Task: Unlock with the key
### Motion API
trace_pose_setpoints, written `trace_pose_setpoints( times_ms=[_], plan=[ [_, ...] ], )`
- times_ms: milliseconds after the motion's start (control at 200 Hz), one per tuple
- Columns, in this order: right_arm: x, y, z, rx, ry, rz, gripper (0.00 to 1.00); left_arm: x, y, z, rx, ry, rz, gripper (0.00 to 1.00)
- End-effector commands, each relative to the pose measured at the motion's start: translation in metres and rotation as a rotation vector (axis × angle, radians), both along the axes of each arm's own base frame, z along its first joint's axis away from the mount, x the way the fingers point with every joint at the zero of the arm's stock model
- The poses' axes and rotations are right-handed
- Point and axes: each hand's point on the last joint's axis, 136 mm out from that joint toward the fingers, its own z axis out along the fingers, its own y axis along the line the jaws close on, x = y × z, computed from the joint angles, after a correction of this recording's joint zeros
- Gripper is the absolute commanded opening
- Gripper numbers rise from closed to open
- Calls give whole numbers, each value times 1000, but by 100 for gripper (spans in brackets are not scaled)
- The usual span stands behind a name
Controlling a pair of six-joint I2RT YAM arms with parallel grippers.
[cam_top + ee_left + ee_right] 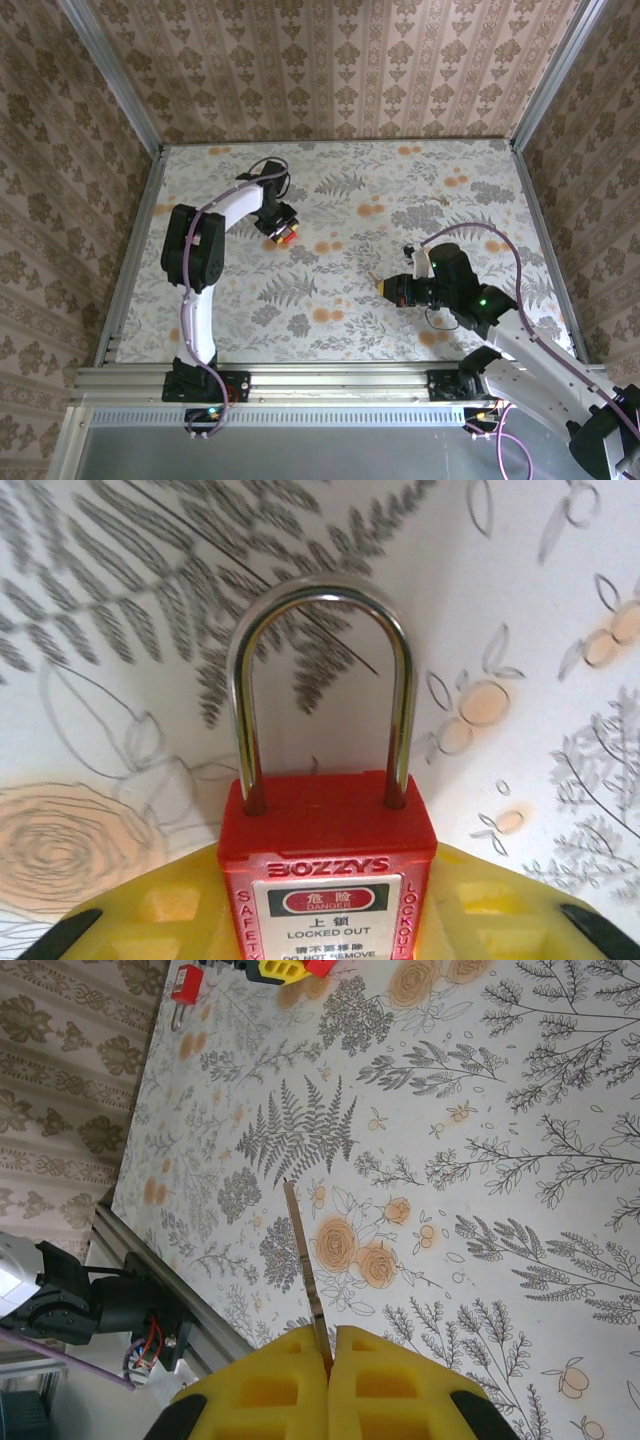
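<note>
Red padlock (pixel 328 860) sits clamped between the yellow fingers (pixel 150 905) of the left gripper (pixel 283 232), a little left of the middle of the table (pixel 420 190), its steel shackle (pixel 320 588) closed. Well apart to the right, the right gripper (pixel 392 287) pinches the key (pixel 305 1270) tight, the blade pointing roughly toward the padlock. The thin key is held only at its end, so it may twist or slip out if it meets the padlock at a wrong angle.
</note>
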Motion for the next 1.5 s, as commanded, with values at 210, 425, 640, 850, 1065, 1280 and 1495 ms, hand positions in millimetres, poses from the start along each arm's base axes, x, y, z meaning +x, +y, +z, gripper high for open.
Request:
trace_pose_setpoints(
  times_ms=[210, 425, 640, 850, 1065, 1280, 1495],
  plan=[
    [19, 24, 24, -45, -109, 12, 0, -7, -64, 81, -506, -243, 24, 14],
    [33, 45, 33, -79, -183, 2, 0, -23, -65, 131, -729, -409, 108, 9],
    [47, 73, 33, -115, -202, 17, 0, -55, -76, 146, -798, -431, 110, 5],
    [59, 81, 22, -158, -172, -1, 0, -74, -79, 160, -802, -464, 72, 4],
    [62, 81, 22, -164, -168, -9, 0, -92, -72, 155, -756, -455, 49, 3],
    [62, 85, 29, -131, -181, -1, 0, -106, -72, 143, -739, -433, 45, 3],
    [62, 90, 28, -116, -173, 12, 0, -113, -72, 144, -724, -436, 31, 2]
  ],
)
